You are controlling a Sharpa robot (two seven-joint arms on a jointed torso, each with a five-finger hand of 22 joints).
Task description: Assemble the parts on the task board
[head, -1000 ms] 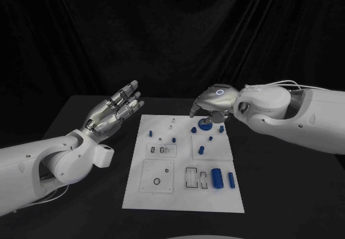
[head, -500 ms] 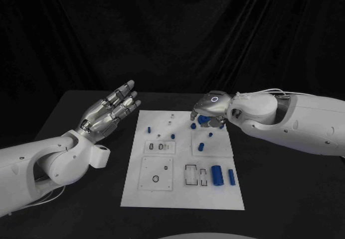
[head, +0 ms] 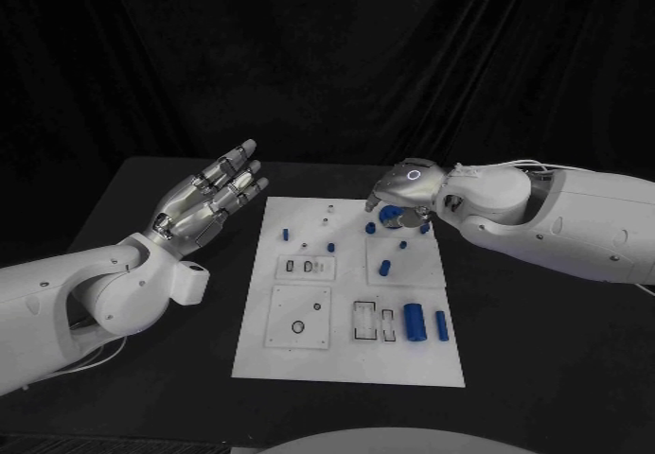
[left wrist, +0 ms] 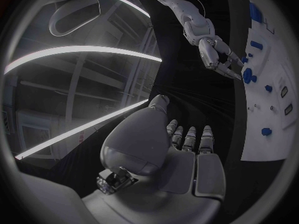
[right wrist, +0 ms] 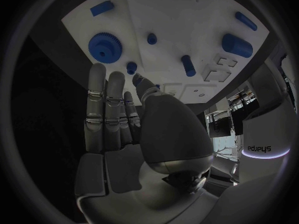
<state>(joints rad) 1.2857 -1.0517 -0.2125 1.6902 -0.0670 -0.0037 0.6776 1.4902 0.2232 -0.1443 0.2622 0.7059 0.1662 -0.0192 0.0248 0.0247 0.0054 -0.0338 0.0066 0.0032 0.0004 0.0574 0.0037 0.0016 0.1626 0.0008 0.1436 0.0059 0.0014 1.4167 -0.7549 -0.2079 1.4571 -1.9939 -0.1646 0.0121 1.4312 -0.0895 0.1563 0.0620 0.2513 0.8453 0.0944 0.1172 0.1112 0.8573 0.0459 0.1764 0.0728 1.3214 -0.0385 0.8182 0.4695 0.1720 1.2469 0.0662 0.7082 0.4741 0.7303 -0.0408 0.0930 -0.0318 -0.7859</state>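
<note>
The white task board (head: 342, 355) lies mid-table with small blue parts on it. A blue gear (head: 395, 216) sits near its far right corner; the right wrist view shows the gear (right wrist: 102, 46) just beyond the fingertips (right wrist: 96, 72). My right hand (head: 405, 200) hovers right over the gear with fingers curled down and close together, holding nothing. From the left wrist view, the right hand (left wrist: 217, 55) points at the gear (left wrist: 249, 75). My left hand (head: 212, 199) is raised left of the board, palm facing inward, fingers spread and empty.
Two blue cylinders (head: 413, 324) lie at the board's near right beside rectangular slots (head: 364, 322). Small blue pegs (head: 386, 268) stand mid-board, and a black ring (head: 298, 327) lies at the near left. Black table (head: 546, 359) surrounds the board.
The whole picture has shifted. Relative to the board, my right hand has come down closer over the blue gear. My left hand stays raised and spread.
</note>
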